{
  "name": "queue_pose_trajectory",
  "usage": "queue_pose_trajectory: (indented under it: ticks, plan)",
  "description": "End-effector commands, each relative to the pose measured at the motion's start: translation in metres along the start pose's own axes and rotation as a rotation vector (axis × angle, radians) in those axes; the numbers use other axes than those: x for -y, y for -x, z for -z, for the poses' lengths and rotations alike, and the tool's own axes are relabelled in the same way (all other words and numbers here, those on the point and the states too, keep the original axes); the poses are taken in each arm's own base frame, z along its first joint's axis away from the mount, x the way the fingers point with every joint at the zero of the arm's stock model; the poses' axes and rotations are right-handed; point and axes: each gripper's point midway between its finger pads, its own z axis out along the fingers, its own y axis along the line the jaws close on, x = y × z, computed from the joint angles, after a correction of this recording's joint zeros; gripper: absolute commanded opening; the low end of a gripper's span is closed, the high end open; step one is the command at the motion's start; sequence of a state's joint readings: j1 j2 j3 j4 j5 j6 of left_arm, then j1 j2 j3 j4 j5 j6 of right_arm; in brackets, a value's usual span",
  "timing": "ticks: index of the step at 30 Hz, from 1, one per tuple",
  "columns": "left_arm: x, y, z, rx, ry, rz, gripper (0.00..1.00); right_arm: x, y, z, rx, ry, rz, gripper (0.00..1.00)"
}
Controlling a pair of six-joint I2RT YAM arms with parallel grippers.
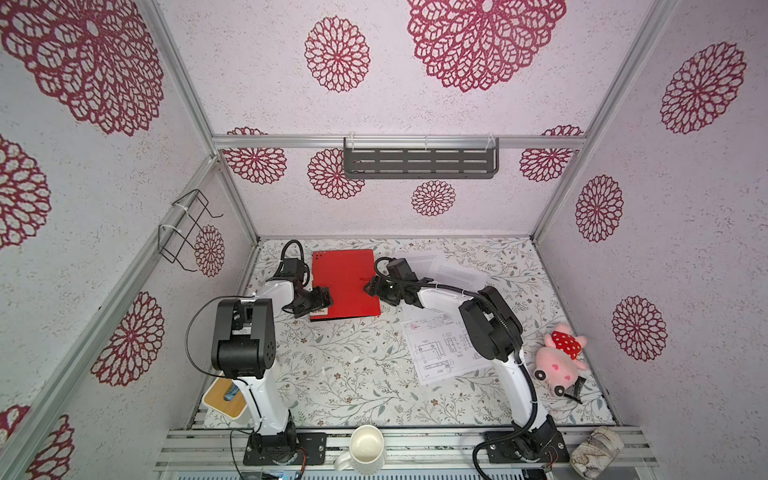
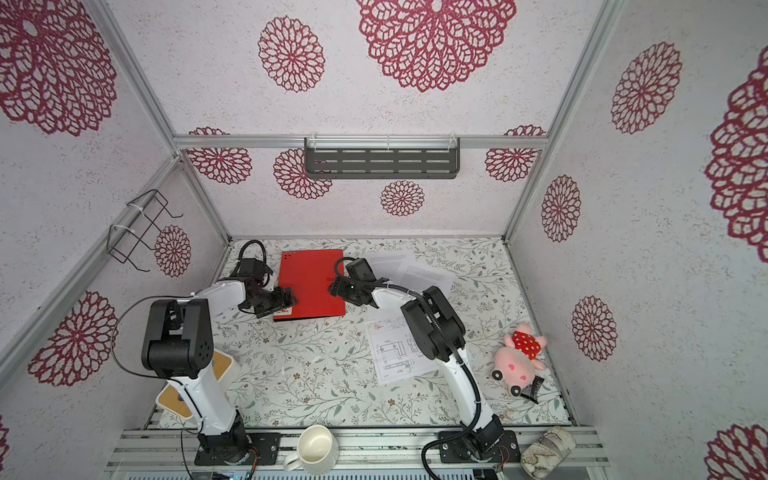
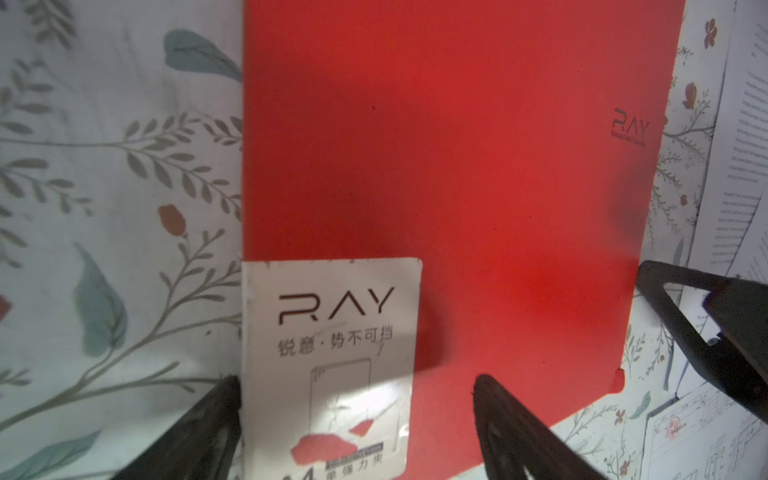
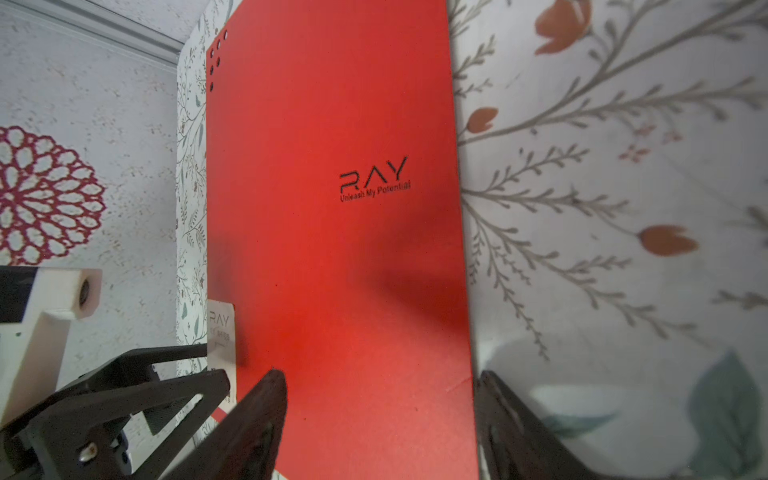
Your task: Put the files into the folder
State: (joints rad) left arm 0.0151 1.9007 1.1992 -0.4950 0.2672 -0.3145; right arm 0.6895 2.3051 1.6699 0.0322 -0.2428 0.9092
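At the far middle of the table (image 1: 353,386), near the centre of both top views, the folder (image 1: 345,278) lies flat and closed, red cover up. Its label (image 3: 332,332) sits at the lower left corner. The files are all outside it. Two text sheets (image 1: 453,272) overlap just right of the folder, and the drawing sheet (image 1: 436,349) lies lower right, partly under the right arm (image 1: 490,328).

The left end effector (image 1: 322,305) is open and holds nothing. In the left wrist view its fingers (image 3: 216,424) stand spread either side of the label. The right end effector (image 1: 372,286) is also open and empty. In the right wrist view it straddles the folder's right long edge, with one finger over the cover and the other over the table.

The step in hand looks like gripping the closed folder by both side edges to shift it. I cannot tell for sure which long edge is the spine, though the right edge seems free.

To do it well:
- The left end effector should close on the folder's left edge at the label corner so the folder can be moved.
- The right one should keep its outer finger low against the table and work it under the whole folder, not the top cover only.
- It should then grip the right edge and help shift the closed folder.
- It should go slowly, as the folder may slip out of the fingers.
- The right arm should stay clear of the nearby sheets.
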Motion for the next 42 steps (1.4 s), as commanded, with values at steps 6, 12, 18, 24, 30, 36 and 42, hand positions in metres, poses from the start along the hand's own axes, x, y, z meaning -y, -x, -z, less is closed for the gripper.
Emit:
queue_pose_trajectory:
  ticks: [6, 12, 18, 24, 30, 36, 42]
  plan:
    - [0.028, -0.006, -0.01, -0.039, -0.042, -0.087, 0.85, 0.011, -0.035, 0.01, -0.086, 0.017, -0.049, 0.7]
    - [0.07, -0.031, 0.009, -0.026, -0.123, -0.124, 0.84, -0.002, -0.07, 0.063, -0.078, 0.07, -0.062, 0.68]
    - [0.075, -0.044, 0.012, -0.021, -0.13, -0.105, 0.83, -0.002, -0.071, 0.081, -0.047, 0.071, -0.063, 0.68]
    - [0.085, -0.052, 0.02, -0.014, -0.14, -0.118, 0.83, -0.011, -0.073, 0.091, -0.032, 0.095, -0.06, 0.68]
    - [0.088, -0.062, 0.02, -0.014, -0.138, -0.111, 0.83, -0.026, -0.064, 0.104, 0.011, 0.154, -0.081, 0.66]
    - [0.085, -0.066, 0.021, -0.016, -0.13, -0.112, 0.84, -0.039, -0.058, 0.12, 0.044, 0.206, -0.092, 0.63]
    - [0.083, -0.068, 0.02, -0.011, -0.124, -0.117, 0.85, -0.038, -0.059, 0.128, 0.053, 0.216, -0.106, 0.6]
